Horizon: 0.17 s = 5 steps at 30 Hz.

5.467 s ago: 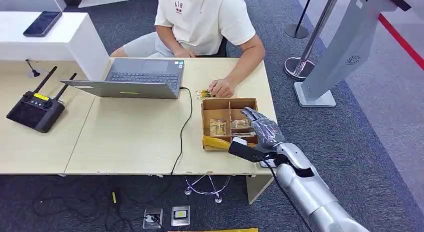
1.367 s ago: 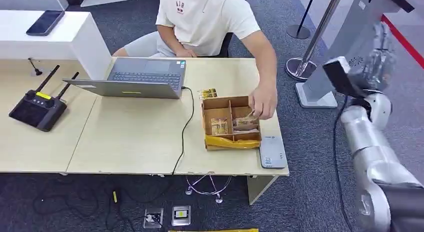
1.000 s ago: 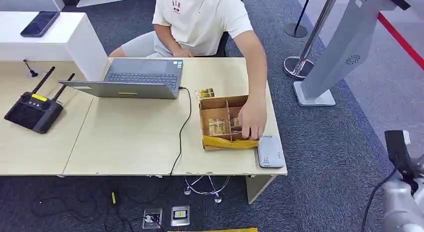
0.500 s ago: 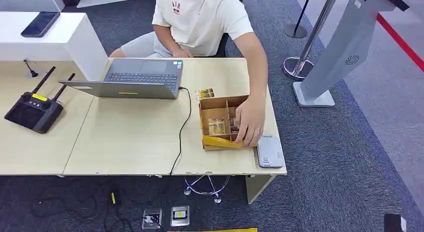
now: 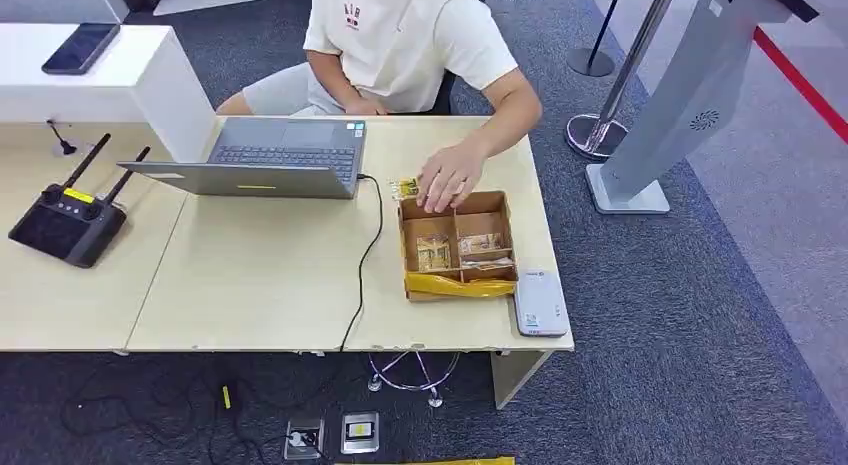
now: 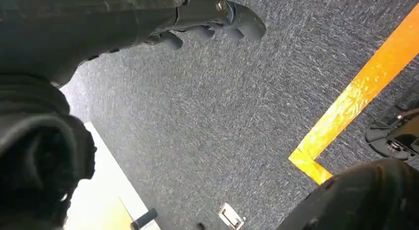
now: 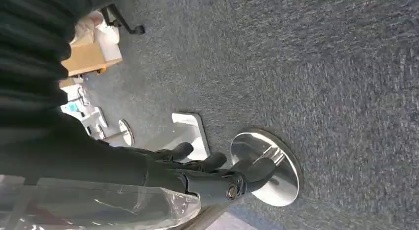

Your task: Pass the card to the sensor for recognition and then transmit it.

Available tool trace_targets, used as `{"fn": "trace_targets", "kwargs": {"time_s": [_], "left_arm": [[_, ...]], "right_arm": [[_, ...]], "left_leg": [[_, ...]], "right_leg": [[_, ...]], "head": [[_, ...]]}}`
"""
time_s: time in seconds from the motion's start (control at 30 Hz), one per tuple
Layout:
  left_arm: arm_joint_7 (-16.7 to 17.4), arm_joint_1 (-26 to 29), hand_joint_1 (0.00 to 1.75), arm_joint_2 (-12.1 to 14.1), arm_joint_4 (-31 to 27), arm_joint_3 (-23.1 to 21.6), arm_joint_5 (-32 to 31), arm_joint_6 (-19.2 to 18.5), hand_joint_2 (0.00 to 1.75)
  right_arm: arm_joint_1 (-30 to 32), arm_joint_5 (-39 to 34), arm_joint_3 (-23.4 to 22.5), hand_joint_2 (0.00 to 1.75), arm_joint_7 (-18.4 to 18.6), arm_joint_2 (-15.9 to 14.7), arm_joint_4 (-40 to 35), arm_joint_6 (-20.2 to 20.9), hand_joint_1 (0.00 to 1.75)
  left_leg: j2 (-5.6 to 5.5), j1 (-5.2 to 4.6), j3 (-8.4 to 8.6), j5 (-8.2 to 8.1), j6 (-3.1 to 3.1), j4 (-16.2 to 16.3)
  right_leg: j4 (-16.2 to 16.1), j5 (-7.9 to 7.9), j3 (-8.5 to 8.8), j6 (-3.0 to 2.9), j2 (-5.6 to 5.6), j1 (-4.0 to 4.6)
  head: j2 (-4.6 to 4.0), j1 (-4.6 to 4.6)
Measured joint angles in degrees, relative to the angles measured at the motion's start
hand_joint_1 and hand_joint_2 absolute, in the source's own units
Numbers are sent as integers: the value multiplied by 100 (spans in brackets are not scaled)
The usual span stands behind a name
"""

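Head view, left to right: a black remote controller [image 5: 70, 217] lies on the tabletop [image 5: 250, 285], then an open laptop [image 5: 270, 157]; a person's hand [image 5: 447, 178] rests at the far rim of a cardboard box [image 5: 459, 247] whose compartments hold cards [image 5: 480, 245], and a white sensor [image 5: 541, 303] lies just right of it. Left hand [image 6: 207, 22] and right hand [image 7: 217, 173] hang over carpet, fingers loosely apart, holding nothing.
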Motion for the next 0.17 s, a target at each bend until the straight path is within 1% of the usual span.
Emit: {"fn": "trace_targets", "kwargs": {"time_s": [0.1,0.17], "left_arm": [[22,-2,0,-24,0,0,-11,0,0],[48,-3,0,-31,0,0,-9,0,0]], "right_arm": [[-45,85,0,175,26,7,74,120,0],[-78,111,2,175,107,4,113,282,0]], "left_leg": [[0,-2,1,0,0,0],[0,-2,1,0,0,0]], "right_leg": [[0,1,1,2,0,-2],[0,1,1,2,-1,-2]], "head": [[0,0],[0,0]]}}
